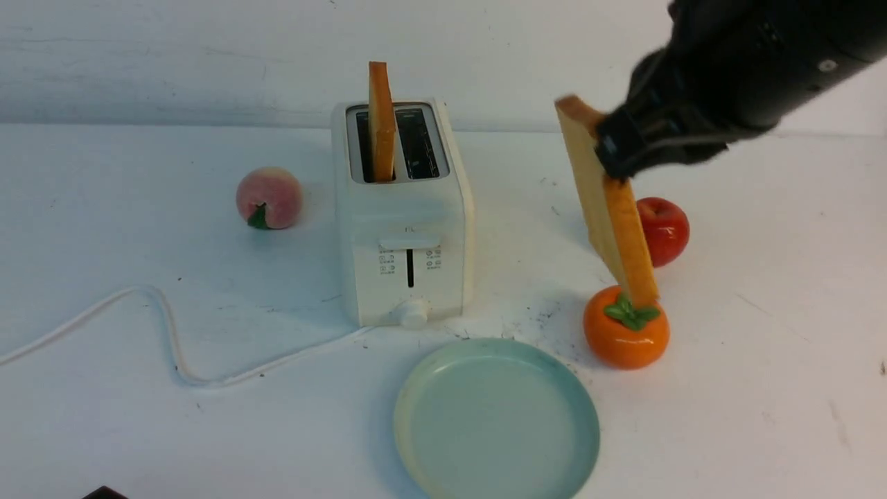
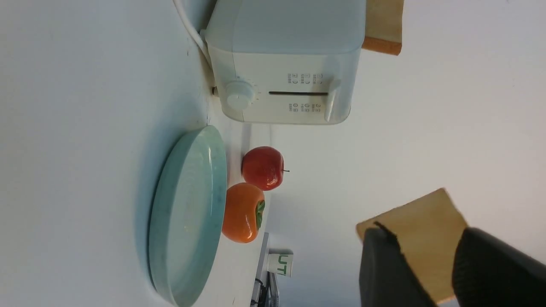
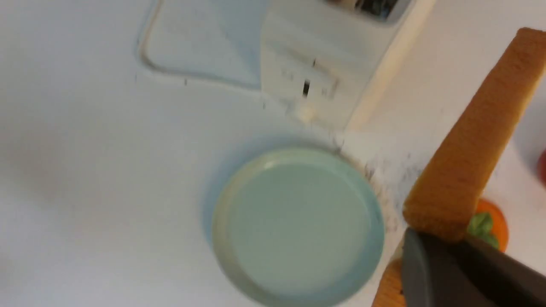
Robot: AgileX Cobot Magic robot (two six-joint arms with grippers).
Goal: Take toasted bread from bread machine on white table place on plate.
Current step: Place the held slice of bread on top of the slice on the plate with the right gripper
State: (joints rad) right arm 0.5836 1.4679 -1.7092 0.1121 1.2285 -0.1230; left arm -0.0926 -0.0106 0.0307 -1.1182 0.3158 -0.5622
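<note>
- One toast slice (image 1: 381,121) stands in the left slot of the bread machine (image 1: 402,229).
- The right tool (image 1: 610,149) is clamped on the other slice (image 1: 624,235), up in the air.
- It hangs nearly upright, top leaning left.
- The left tool (image 2: 424,238) has its fingers apart.
- The plate (image 1: 495,416) lies on the desk (image 1: 762,388), with an orange fruit (image 1: 626,336) close on its right and wide room on its left.

Right claw (image 1: 611,154) motion-blurred, its arm cut by the frame edge. The held toasted bread (image 1: 610,215) hides part of the red apple (image 1: 669,232) and the persimmon (image 1: 624,339). Bread machine (image 1: 405,222) icons too small to read. Plate (image 1: 402,416) cut by the lower edge. Right wrist view blurred throughout.
</note>
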